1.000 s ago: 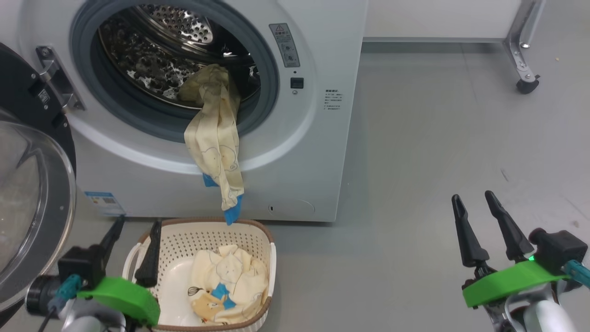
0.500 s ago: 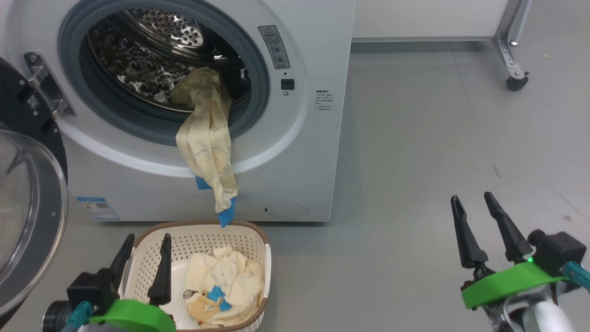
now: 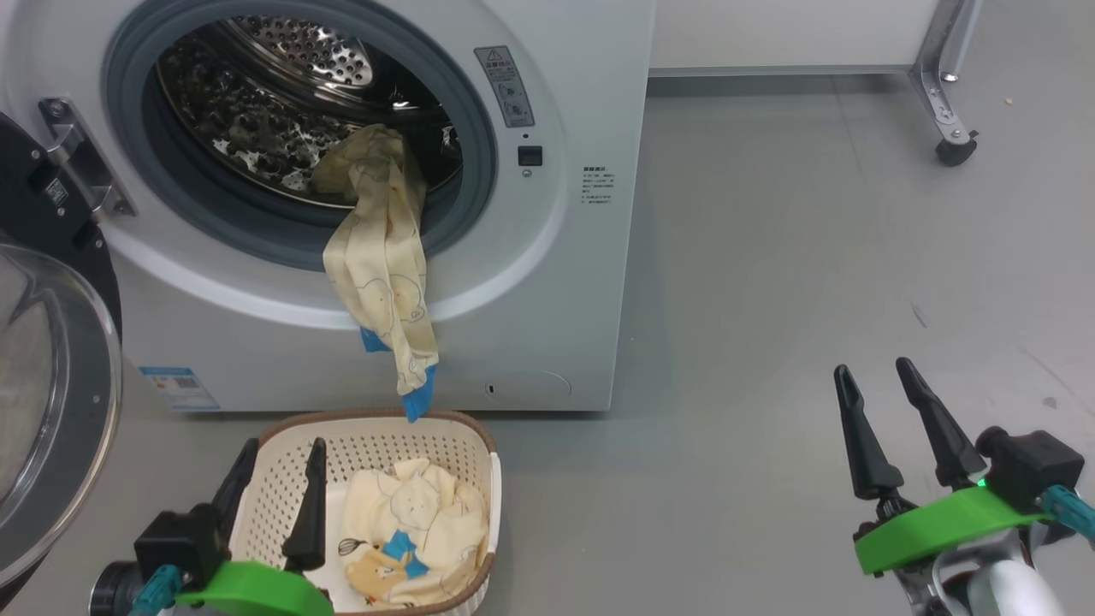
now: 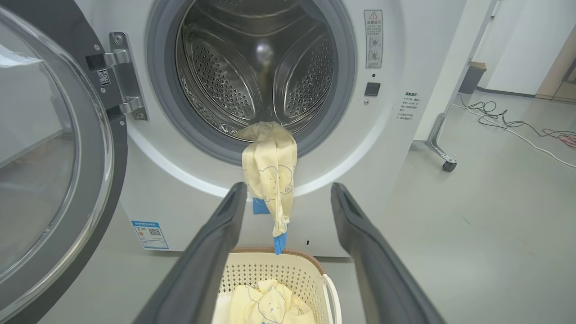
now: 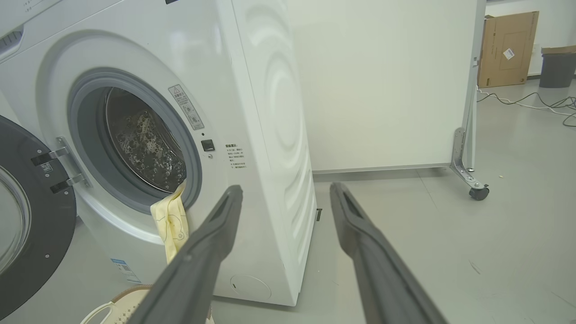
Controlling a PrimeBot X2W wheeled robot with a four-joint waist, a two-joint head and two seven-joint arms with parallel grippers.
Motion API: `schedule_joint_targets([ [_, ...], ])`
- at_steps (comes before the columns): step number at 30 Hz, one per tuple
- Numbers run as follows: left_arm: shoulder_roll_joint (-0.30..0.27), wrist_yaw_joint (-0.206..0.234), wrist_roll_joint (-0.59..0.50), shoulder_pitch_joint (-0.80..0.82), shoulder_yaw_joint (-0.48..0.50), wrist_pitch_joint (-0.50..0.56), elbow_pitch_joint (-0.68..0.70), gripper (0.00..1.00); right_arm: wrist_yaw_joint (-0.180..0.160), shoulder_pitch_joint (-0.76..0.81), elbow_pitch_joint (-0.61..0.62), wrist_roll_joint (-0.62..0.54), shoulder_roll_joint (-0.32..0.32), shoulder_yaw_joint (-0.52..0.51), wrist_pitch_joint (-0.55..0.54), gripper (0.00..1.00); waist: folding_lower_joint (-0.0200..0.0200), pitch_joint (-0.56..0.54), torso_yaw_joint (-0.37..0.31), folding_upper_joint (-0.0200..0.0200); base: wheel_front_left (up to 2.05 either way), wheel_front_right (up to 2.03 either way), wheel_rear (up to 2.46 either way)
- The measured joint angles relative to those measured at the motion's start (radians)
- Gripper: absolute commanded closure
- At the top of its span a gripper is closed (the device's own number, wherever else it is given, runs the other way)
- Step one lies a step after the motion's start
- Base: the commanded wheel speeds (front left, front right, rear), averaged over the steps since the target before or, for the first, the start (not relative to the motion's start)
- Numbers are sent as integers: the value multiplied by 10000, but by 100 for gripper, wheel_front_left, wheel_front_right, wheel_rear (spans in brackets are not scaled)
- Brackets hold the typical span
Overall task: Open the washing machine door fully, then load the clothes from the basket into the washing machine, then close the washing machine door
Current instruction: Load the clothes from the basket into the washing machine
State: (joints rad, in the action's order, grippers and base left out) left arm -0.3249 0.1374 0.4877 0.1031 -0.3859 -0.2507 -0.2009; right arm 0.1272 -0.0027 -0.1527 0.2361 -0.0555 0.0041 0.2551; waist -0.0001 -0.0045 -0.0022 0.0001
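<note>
Grey floor [image 3: 770, 299]; basket [image 3: 376, 417] of clothes [image 3: 419, 522] just below wide-open left gripper [image 3: 285, 445]; right gripper [image 3: 872, 366] wide too

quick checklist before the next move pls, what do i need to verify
1. Washing machine door swung wide, off the opening: ok.
2. Left gripper open and empty, above the basket: ok.
3. Right gripper open and empty, over bare floor: ok.
4. Hanging garment fully inside the drum: not ok, it drapes over the gasket down to the basket's rim.
5. Basket emptied: not ok, clothes in the basket are waiting.
6. Doorway free for closing: not ok, the hanging garment crosses it.
</note>
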Motion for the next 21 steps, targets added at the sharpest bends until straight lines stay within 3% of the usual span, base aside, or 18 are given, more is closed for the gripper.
schedule_joint_targets([
  [13,322,-328,-332,-86,311,0,-240,0,0,-2,-27,0,-2,46,0,0,1,188,-21,0,0,0,0],
  [21,569,-683,-372,257,623,0,-698,0,0,-106,90,-92,-4,59,0,0,1,1030,-122,0,0,0,0],
])
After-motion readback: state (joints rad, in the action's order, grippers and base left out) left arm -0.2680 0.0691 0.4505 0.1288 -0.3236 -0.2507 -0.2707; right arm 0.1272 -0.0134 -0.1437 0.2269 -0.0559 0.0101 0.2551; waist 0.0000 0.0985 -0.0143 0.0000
